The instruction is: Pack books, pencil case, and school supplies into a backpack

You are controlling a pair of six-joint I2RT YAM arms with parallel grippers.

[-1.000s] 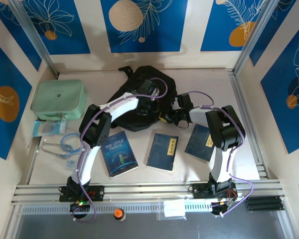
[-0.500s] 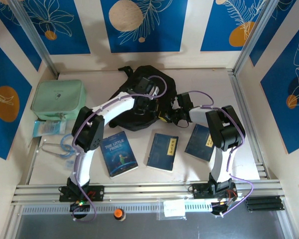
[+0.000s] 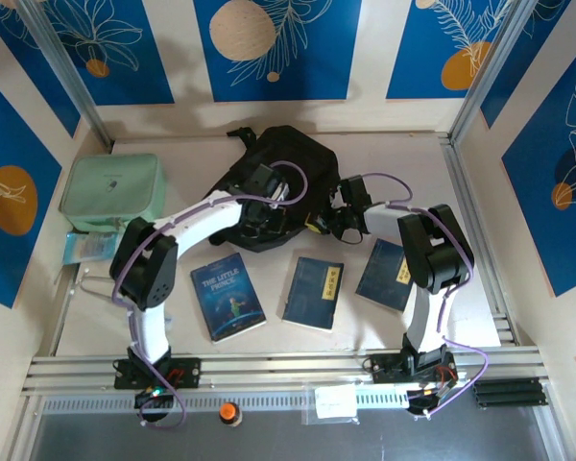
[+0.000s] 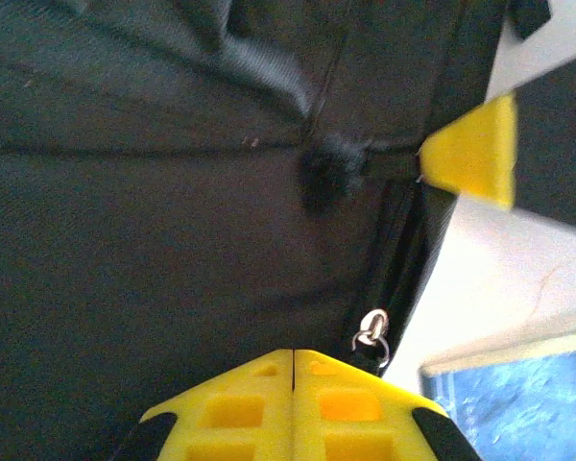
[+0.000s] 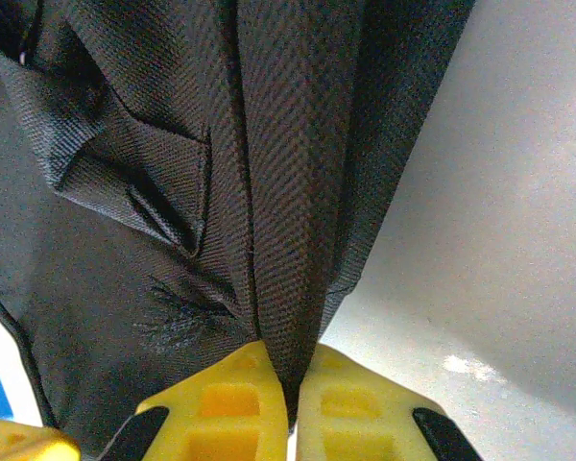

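Right gripper (image 5: 291, 379) pinches a fabric fold at the backpack (image 3: 293, 158)'s right edge. Left gripper (image 4: 293, 357), fingers pressed together, sits on the backpack.

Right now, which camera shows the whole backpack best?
The top external view: the backpack lies there in outline, straps and top loop included. The left wrist view gives a close patch of its black fabric with a metal zipper pull. The right wrist view gives a fabric fold pinched in the right end effector.

Black backpack (image 3: 286, 158) slumped flat, edge pinched in right pincer (image 5: 290, 376).
Three dark blue books (image 3: 313, 292) lay flat in front of the backpack.
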